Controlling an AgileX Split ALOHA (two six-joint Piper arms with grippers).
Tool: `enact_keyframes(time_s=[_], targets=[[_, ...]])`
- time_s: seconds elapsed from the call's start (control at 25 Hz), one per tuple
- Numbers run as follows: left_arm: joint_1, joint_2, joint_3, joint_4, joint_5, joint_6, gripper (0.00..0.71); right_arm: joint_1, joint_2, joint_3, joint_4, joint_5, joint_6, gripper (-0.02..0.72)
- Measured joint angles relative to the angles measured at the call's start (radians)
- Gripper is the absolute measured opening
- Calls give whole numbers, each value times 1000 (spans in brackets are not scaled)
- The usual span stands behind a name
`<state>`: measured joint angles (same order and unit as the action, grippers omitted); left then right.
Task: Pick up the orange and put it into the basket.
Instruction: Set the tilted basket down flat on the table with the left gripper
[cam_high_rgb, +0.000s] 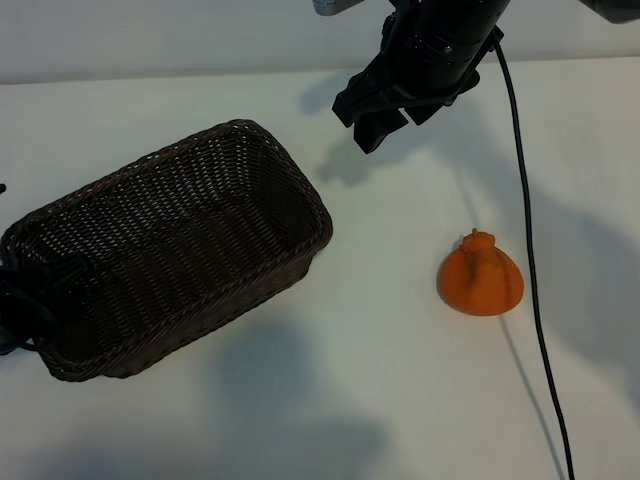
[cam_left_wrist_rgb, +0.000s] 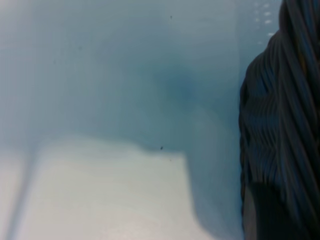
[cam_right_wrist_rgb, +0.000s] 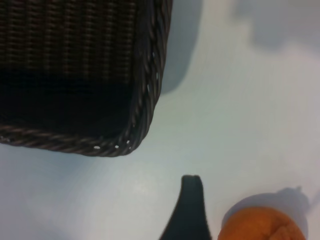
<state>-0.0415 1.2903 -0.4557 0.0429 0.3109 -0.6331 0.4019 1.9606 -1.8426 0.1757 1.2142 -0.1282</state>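
The orange sits on the white table to the right of the basket, apart from it. The dark brown wicker basket lies on the left with nothing inside it. My right gripper hangs open above the far middle of the table, beyond both the orange and the basket's far corner, holding nothing. In the right wrist view one dark finger shows beside the orange, with the basket's corner farther off. The left wrist view shows only the basket's woven wall close by and bare table.
A black cable runs down from the right arm and passes just right of the orange. Dark parts of the left arm show at the left edge against the basket. Arm shadows lie across the white table.
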Motion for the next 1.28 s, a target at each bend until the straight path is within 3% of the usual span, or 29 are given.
enact_keyframes(time_s=[0.4, 1.04, 1.28], targets=[[0, 0, 0, -173, -8, 213, 161, 0, 0, 0, 0, 1, 0, 595], [0, -42, 0, -227, 3, 297, 157, 0, 0, 0, 0, 1, 0, 595], [0, -42, -53, -346, 50, 459, 157, 0, 0, 0, 0, 1, 0, 595]])
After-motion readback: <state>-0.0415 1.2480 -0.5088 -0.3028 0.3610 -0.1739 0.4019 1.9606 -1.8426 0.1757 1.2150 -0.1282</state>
